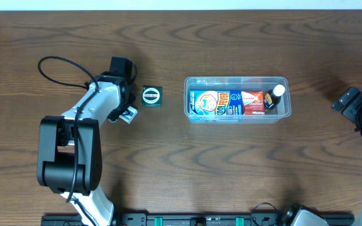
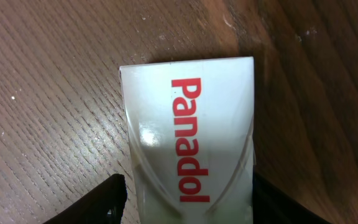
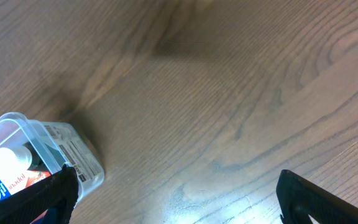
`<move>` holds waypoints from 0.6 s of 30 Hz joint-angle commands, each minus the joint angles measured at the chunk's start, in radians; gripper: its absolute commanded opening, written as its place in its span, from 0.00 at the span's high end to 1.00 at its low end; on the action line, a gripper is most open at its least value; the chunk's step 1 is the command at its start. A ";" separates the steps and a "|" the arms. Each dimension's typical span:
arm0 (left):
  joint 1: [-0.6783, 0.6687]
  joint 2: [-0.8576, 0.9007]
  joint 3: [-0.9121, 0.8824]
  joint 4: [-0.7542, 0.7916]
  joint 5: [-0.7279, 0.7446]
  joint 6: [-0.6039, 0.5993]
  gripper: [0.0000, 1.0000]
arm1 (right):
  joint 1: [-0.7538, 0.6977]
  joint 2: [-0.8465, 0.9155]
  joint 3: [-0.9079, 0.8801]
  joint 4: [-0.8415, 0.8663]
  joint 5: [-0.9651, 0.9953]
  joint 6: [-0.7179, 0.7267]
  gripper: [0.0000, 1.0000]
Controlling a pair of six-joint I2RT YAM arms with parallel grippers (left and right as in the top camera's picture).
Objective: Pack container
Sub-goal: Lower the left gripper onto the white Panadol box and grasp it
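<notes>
Container (image 1: 237, 80) lies right of centre on the table (image 1: 181, 169) in the overhead view, long side across. Inside it, a blue carton (image 1: 213, 103) fills the left part, a red packet (image 1: 252, 102) sits next to it, and a dark bottle (image 1: 274, 96) with a white cap is at the right end. My left gripper (image 1: 125, 111) is low over the table well to the container's left, with a green-and-black box (image 1: 151, 96) just beside it. My right gripper (image 1: 349, 101) hangs near the right edge, apart from the container.

From my left wrist, a white Panadol box (image 2: 188, 137) lies on the wood between my fingers (image 2: 114, 199). They stand close along its sides; I cannot tell whether they press on it.

From my right wrist, my jaws are spread wide with only bare wood between them. One container corner shows at lower left, just beside my left finger.
</notes>
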 commanded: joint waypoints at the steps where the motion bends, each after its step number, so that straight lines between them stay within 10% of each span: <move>1: 0.006 0.003 0.013 -0.005 -0.020 0.023 0.38 | -0.008 0.001 0.014 0.002 0.010 0.016 0.01; 18: 0.006 0.002 0.013 -0.002 -0.019 0.048 0.37 | -0.008 0.001 0.014 0.002 0.010 0.016 0.01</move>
